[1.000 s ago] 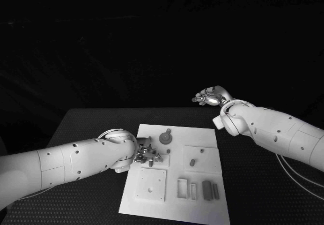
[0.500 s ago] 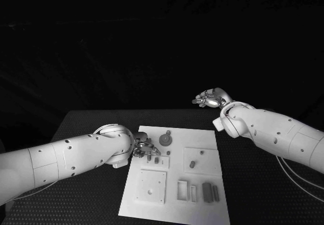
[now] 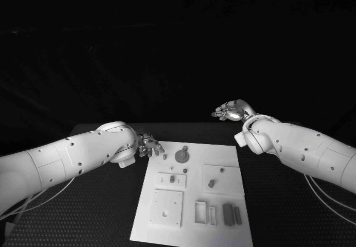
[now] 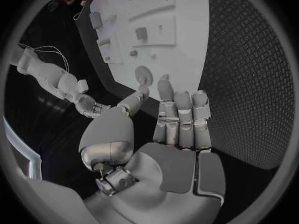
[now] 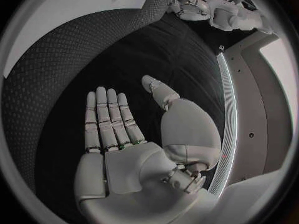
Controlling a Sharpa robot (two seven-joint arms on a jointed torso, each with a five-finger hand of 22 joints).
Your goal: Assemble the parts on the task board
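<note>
We are finding the task board (image 3: 223, 154) lying flat, small parts (image 3: 181, 154) scattered across it; left hand (image 3: 149, 145) hovering spread at its far left corner, right hand (image 3: 233, 110) spread beyond the desk (image 3: 96, 206) edge.

- Dim scene: the room past twelve o'clock is black, featureless
- The task board (image 3: 194, 193) is the brightest surface, evenly lit, parts casting only faint shadows
- Soft highlights sit on the left hand (image 4: 177, 129) and right hand (image 5: 118, 134)
- Wrist views bend straight edges, ringed by a dark frame
</note>
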